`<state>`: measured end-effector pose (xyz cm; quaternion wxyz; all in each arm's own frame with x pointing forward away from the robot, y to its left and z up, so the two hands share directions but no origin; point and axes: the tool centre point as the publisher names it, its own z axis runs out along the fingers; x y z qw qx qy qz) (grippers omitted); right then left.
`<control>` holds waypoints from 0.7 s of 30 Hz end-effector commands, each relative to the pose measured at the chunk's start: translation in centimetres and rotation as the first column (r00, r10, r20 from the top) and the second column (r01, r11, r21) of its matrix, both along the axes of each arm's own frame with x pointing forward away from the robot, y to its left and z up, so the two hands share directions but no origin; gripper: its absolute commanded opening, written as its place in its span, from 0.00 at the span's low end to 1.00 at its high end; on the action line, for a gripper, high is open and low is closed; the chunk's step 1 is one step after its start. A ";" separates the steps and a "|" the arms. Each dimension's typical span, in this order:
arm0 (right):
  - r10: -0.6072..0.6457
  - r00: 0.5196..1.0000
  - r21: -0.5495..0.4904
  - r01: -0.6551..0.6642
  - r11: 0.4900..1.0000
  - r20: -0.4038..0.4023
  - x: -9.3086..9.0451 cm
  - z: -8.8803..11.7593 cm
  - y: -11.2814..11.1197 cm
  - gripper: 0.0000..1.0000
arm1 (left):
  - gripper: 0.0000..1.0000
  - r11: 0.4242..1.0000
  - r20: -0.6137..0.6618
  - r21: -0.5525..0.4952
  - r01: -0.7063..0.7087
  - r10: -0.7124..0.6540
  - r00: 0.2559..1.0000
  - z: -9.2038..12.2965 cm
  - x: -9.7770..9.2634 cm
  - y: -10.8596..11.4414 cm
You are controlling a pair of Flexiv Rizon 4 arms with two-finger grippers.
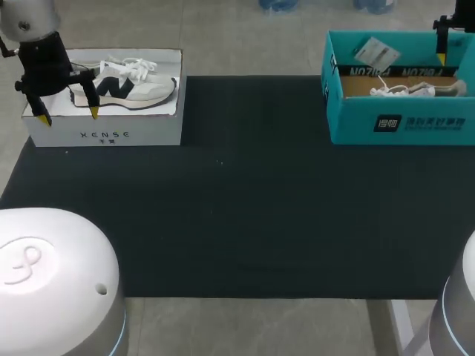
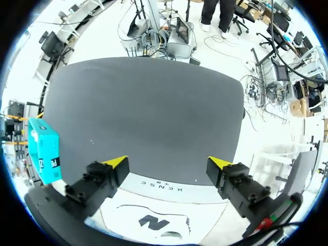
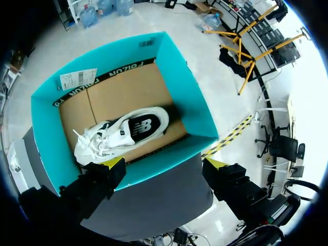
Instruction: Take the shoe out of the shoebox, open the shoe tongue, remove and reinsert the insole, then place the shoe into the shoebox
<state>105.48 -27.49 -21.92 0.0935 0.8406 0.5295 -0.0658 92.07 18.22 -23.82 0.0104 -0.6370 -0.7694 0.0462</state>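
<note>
Jaws of your left gripper (image 1: 69,116) are standing apart, empty, above the white shoebox (image 1: 104,136) and its navy-marked shoe (image 1: 126,85); your right gripper (image 3: 164,164) is hovering equally spread over the teal shoebox (image 3: 200,110) and its white shoe (image 3: 120,134). You are counting two boxes, two shoes.

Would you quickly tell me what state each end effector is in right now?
Left end effector: open, empty, over the white box.
Right end effector: open, empty, over the teal box.
</note>
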 end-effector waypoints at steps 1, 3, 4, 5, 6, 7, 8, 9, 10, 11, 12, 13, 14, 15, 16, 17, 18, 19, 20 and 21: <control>-0.001 1.000 0.000 0.001 1.000 0.000 0.0 0.0 0.0 1.00 | 1.00 0.995 -0.062 0.076 0.062 -0.057 0.996 -1.0 6.0 1.5; -0.001 1.000 0.000 0.001 1.000 0.000 0.0 0.0 0.0 1.00 | 1.00 0.994 -0.058 0.083 0.070 -0.065 0.996 -1.4 7.9 2.7; -0.001 1.000 0.000 0.001 1.000 0.000 0.0 0.0 0.0 1.00 | 1.00 0.993 -0.053 0.068 0.095 -0.092 0.994 -1.5 8.7 3.3; -0.001 1.000 0.000 0.001 1.000 0.000 0.0 0.0 0.0 1.00 | 1.00 0.992 -0.039 0.068 0.107 -0.105 0.994 -1.5 9.4 3.8; -0.001 1.000 0.000 0.001 1.000 0.000 0.0 0.0 0.0 1.00 | 1.00 0.991 -0.035 0.064 0.116 -0.114 0.993 -1.5 10.2 4.3; -0.001 1.000 0.000 0.001 1.000 0.000 0.0 0.0 0.0 1.00 | 1.00 0.991 -0.041 0.056 0.125 -0.123 0.992 -1.5 10.9 4.8; -0.001 1.000 0.000 0.001 1.000 0.000 0.0 0.0 0.0 1.00 | 1.00 0.990 -0.037 0.057 0.131 -0.129 0.991 -1.6 11.7 5.2; -0.001 1.000 0.000 0.001 1.000 0.000 0.0 0.0 0.0 1.00 | 1.00 0.989 -0.028 0.051 0.140 -0.139 0.990 -1.6 12.3 5.6; -0.001 1.000 0.000 0.001 1.000 0.000 0.0 0.0 0.0 1.00 | 1.00 0.988 -0.023 0.047 0.147 -0.146 0.989 -1.6 13.0 6.0; -0.001 1.000 0.000 0.001 1.000 0.000 0.0 0.0 0.0 1.00 | 1.00 0.987 -0.020 0.041 0.153 -0.153 0.988 -1.6 13.6 6.4; -0.001 1.000 0.000 0.001 1.000 0.000 0.0 0.0 0.0 1.00 | 1.00 0.986 -0.019 0.038 0.163 -0.162 0.987 -1.6 14.3 6.7; -0.001 1.000 0.000 0.001 1.000 0.000 0.0 0.0 0.0 1.00 | 1.00 0.984 -0.016 0.041 0.176 -0.175 0.984 -1.7 14.8 7.0; -0.001 1.000 0.000 0.001 1.000 0.000 0.0 0.0 0.0 1.00 | 1.00 0.981 -0.014 0.044 0.189 -0.189 0.982 -1.7 15.4 7.3; -0.001 1.000 0.000 0.001 1.000 0.000 0.0 0.0 0.0 1.00 | 1.00 0.978 -0.012 0.040 0.207 -0.207 0.978 -1.8 15.9 7.5; -0.001 1.000 0.000 0.001 1.000 0.000 0.0 0.0 0.0 1.00 | 1.00 0.975 -0.012 0.028 0.222 -0.222 0.975 -1.8 16.5 7.8; -0.001 1.000 0.000 0.001 1.000 0.000 0.0 0.0 0.0 1.00 | 1.00 0.971 -0.012 0.027 0.239 -0.239 0.971 -1.8 17.0 8.0; -0.001 1.000 0.000 0.001 1.000 0.000 0.0 0.0 0.0 1.00 | 1.00 0.965 -0.012 0.036 0.260 -0.260 0.966 -1.9 17.4 8.0; -0.001 1.000 0.000 0.001 1.000 0.000 0.0 0.0 0.0 1.00 | 1.00 0.959 -0.011 0.041 0.279 -0.279 0.960 -2.0 17.9 8.1; -0.001 1.000 0.000 0.001 1.000 0.000 0.0 0.0 0.0 1.00 | 1.00 0.954 -0.010 0.047 0.295 -0.295 0.955 -2.0 18.4 8.1; -0.001 1.000 0.000 0.001 1.000 0.000 0.0 0.0 0.0 1.00 | 1.00 0.950 -0.012 0.044 0.309 -0.309 0.951 -2.1 18.9 8.2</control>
